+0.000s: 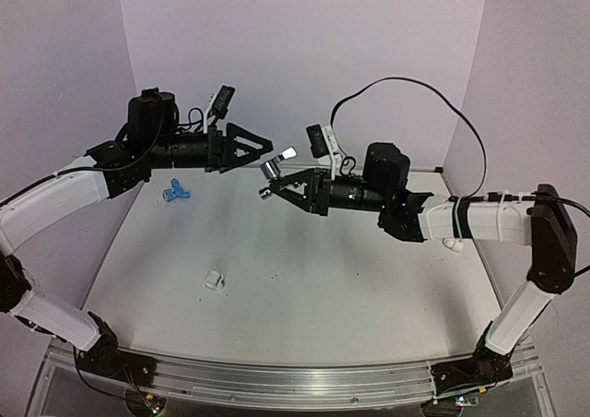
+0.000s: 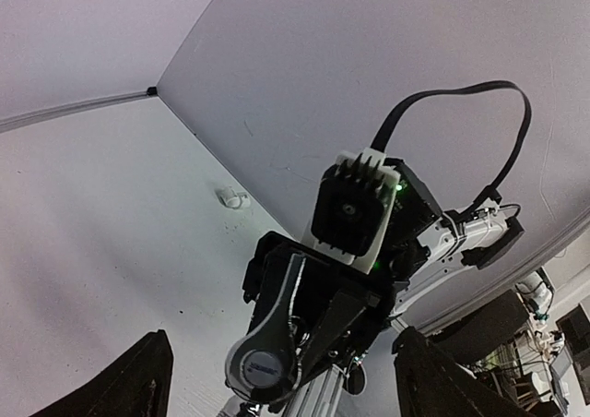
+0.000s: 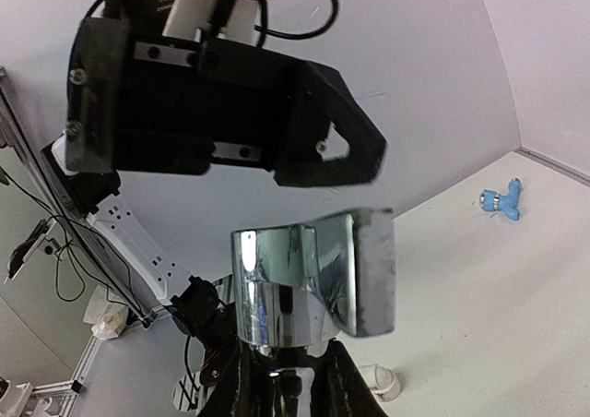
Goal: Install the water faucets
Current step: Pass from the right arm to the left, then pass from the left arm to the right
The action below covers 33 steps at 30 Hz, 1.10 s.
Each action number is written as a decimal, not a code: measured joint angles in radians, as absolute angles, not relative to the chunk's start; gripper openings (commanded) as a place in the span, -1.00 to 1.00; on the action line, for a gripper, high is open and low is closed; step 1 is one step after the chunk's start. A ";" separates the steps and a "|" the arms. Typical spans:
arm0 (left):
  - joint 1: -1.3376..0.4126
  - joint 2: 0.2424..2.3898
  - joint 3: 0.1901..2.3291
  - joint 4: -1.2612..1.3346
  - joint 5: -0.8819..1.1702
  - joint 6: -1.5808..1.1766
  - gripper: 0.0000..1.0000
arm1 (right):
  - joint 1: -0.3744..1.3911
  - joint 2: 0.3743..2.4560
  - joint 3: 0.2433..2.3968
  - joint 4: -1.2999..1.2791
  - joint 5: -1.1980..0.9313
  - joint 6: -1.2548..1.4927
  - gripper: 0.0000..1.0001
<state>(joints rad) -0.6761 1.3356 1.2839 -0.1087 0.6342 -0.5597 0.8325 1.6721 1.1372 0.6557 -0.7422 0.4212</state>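
Above the table (image 1: 304, 269), the right end effector (image 1: 275, 182) clamps a mirror-bright silver faucet (image 3: 309, 288).

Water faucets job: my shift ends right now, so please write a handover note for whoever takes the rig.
Left pincer: open, empty, raised above the table, facing the right one.
Right pincer: shut on the silver faucet, held in the air.
Blue faucet: lying on the table, far left, no pincer on it.
Done: silver faucet picked up.
Left: neither faucet installed; a white fitting lies on the table, near left.
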 measured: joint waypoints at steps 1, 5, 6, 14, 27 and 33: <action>-0.677 1.349 1.284 -0.102 0.648 -0.559 0.52 | 0.834 1.674 1.140 0.665 -0.745 0.426 -1.00; -0.684 1.395 1.284 -0.093 0.694 -0.563 0.08 | 0.836 1.689 1.153 0.692 -0.751 0.449 -1.00; -0.686 1.403 1.284 -0.093 0.706 -0.557 -0.06 | 0.837 1.695 1.157 0.696 -0.754 0.455 -1.00; -0.684 1.426 1.287 -0.095 0.757 -0.535 -0.98 | 0.837 1.715 1.166 0.710 -0.765 0.505 -0.84; -0.697 1.478 1.421 -0.363 0.808 -0.338 -1.00 | 0.752 1.726 1.278 0.493 -0.999 0.620 0.89; -0.697 1.504 1.448 -0.452 0.817 -0.288 -1.00 | 0.718 1.757 1.320 0.358 -1.163 0.555 0.57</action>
